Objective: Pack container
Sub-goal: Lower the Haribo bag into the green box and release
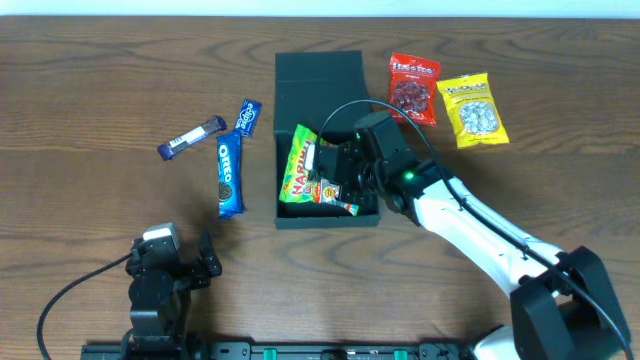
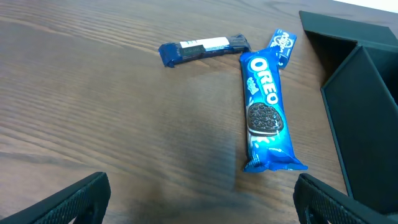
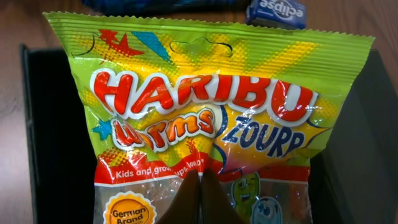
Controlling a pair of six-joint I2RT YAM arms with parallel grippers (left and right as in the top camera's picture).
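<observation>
Haribo bag (image 3: 205, 106): in container (image 3: 50, 124) | claw (image 3: 200, 186): tips pressed together over bag | eclipse pack (image 3: 277, 11): top edge

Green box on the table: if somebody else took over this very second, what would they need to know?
Right gripper: shut on the Haribo Worms bag, inside the open container.
Left gripper: open, holding nothing, above the table near the Oreo pack.
Done: Haribo Worms bag is in the container, not yet released.
Left: Oreo pack, Eclipse packet, dark blue bar, red packet and yellow packet lie outside on the table.
</observation>
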